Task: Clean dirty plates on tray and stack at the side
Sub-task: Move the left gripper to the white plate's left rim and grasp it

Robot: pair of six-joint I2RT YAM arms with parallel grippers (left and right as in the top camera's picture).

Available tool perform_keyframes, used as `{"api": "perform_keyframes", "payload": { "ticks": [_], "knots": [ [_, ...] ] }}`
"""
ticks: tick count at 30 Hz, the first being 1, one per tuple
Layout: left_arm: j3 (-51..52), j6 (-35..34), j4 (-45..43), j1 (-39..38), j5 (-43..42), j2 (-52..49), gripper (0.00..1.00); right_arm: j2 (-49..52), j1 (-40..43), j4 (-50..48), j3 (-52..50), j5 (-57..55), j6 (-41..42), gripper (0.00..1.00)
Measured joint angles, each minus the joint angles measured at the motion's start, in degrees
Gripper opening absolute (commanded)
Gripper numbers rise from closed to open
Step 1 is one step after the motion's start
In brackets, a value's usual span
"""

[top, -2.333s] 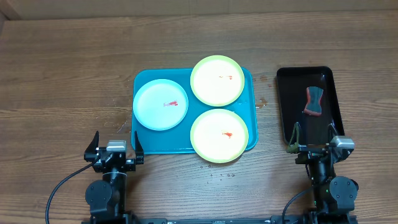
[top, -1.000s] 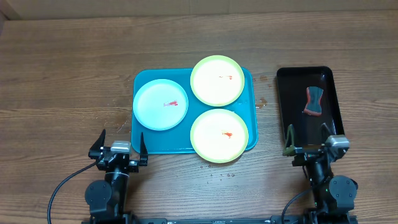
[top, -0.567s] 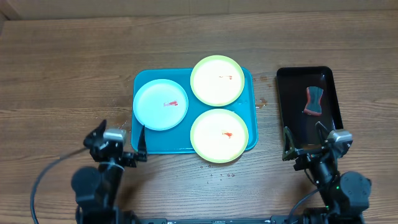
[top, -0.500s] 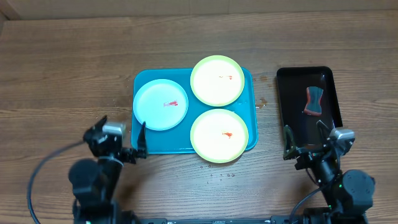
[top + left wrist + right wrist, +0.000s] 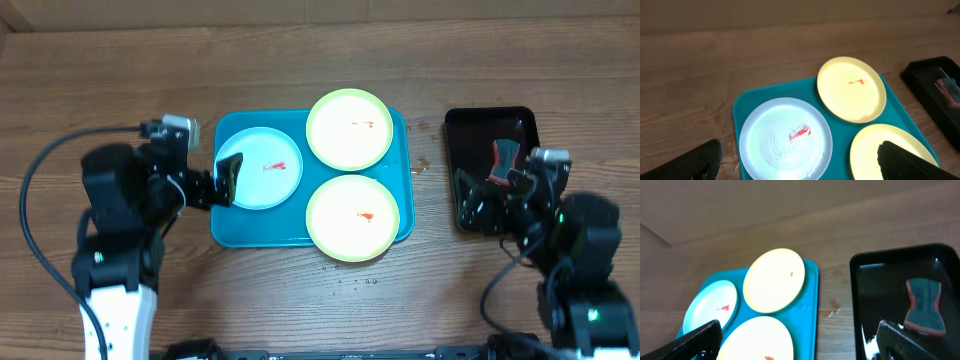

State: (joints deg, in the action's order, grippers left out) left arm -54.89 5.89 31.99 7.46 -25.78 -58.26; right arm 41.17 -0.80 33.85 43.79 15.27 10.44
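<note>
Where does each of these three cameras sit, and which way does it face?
Overhead: above the table, looking straight down; left arm and right arm show.
Left wrist: on that arm, angled down at the white plate; open left tool in bottom corners.
Right wrist: facing black tray and sponge; open right tool likewise.
Shared: all show the teal tray and far yellow-green plate.

Robot lab setup; 2 cabled arms [image 5: 120, 215] at a wooden table [image 5: 110, 70]
</note>
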Motion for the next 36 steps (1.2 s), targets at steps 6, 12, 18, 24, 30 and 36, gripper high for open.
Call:
{"api": "perform_keyframes", "payload": {
  "ticks": [6, 12, 18, 24, 30, 36],
  "knots": [
    [-10.2, 0.3, 11.9, 0.0, -0.2, -9.3, 1.0, 11.5, 0.0, 7.8, 11.0, 0.0, 0.1, 1.0],
    [-13.8, 0.3, 14.5, -1.0, -1.7, -14.7, 1.0, 16.8, 0.0, 8.5, 16.3, 0.9, 0.1, 1.0],
    [-13.8, 0.2, 16.8, -1.1, -2.8, -16.6, 1.0, 18.8, 0.0, 8.1, 16.3, 1.0, 0.0, 1.0],
    [-13.8, 0.2, 17.0, -1.1, -2.5, -17.1, 1.0, 22.6, 0.0, 8.2, 16.3, 1.0, 0.1, 1.0],
    [-15.8, -5.1, 18.7, -4.6, 7.5, -19.0, 0.98, 29.2, 0.0, 9.3, 16.3, 1.0, 0.3, 1.0],
    [-21.5, -16.8, 22.9, -9.2, 18.5, -23.8, 0.89, 33.0, 0.0, 10.1, 16.3, 1.0, 2.3, 0.95]
  ]
}}
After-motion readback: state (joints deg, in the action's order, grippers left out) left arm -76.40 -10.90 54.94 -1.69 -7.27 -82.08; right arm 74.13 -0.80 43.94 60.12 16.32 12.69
